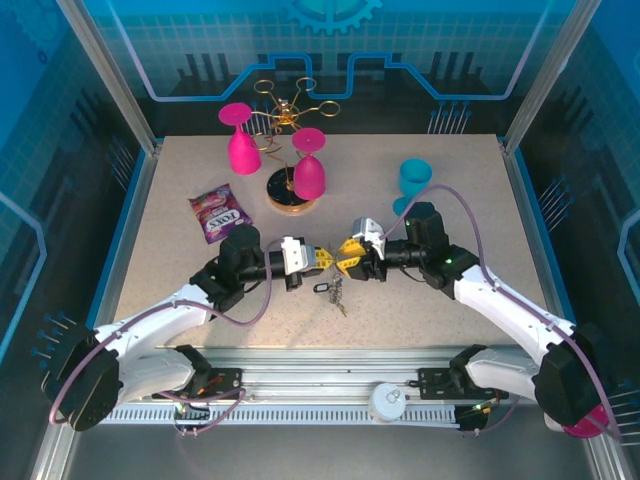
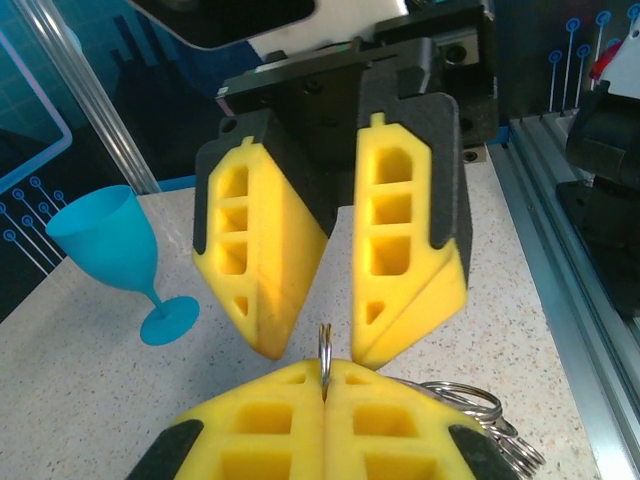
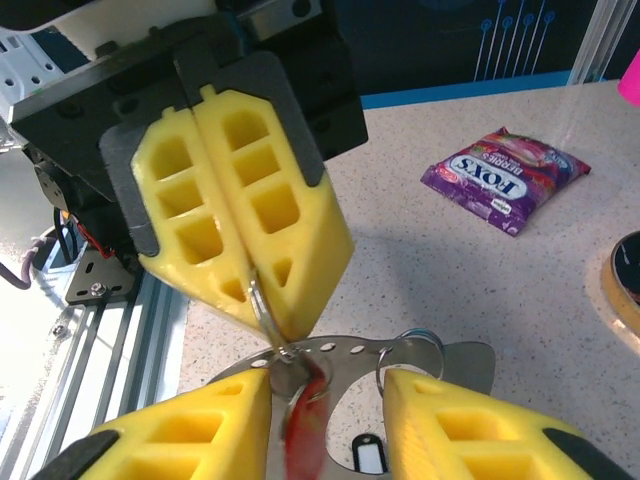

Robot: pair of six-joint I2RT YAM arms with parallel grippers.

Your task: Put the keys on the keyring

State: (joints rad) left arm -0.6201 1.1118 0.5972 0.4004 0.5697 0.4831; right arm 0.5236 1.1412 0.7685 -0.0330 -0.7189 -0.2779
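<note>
Left wrist: keyring (image 2: 325, 345) held for threading.
Your left pincer (image 2: 325, 375) clamps it; right pincer (image 2: 318, 352) opposite gapes, keys (image 1: 335, 292) dangling beneath.

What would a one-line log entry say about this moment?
left hand: shut on ring | right hand: open, tips facing it | keys: bunch below hands

Two arms, lower frame: left arm (image 1: 150, 330) and right arm (image 1: 510, 310), white shells, black joint housings, looping purple cables (image 1: 447, 187). Left gripper (image 1: 325, 258), right gripper (image 1: 342, 262): black bodies, yellow wedge fingers (image 2: 410, 230) with rectangular cut-outs and dark backing plates.
</note>
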